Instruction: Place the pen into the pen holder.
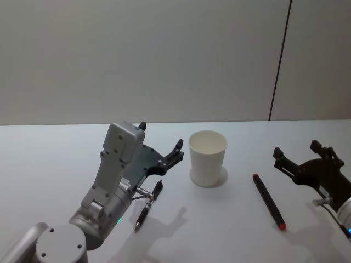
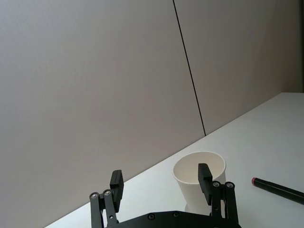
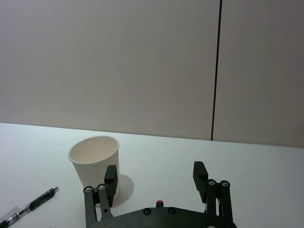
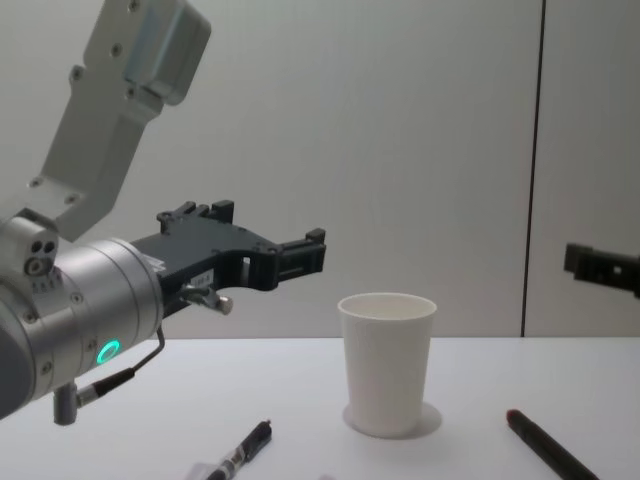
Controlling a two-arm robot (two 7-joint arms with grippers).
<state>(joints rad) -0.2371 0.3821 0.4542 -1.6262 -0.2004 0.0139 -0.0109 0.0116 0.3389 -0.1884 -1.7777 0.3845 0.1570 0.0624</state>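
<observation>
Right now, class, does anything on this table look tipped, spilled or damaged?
Nothing stands out. The cup stands upright; the black pen left of it and the red-tipped pen right of it lie flat.

On the table [image 1: 55, 164], the pen holder [image 1: 208, 159] stood between the left pen [image 1: 148, 208] and the right pen [image 1: 267, 207] (both lay slightly nearer the robot).

A plain grey-beige wall [image 1: 137, 55] stands behind the bench [image 1: 55, 159], smooth and evenly lit. A thin dark seam [image 1: 279, 60] runs down it to the bench's far edge, with a broad panel left of the seam and a narrower one to its right. The bench top is flat, matte white, under soft, even light.
</observation>
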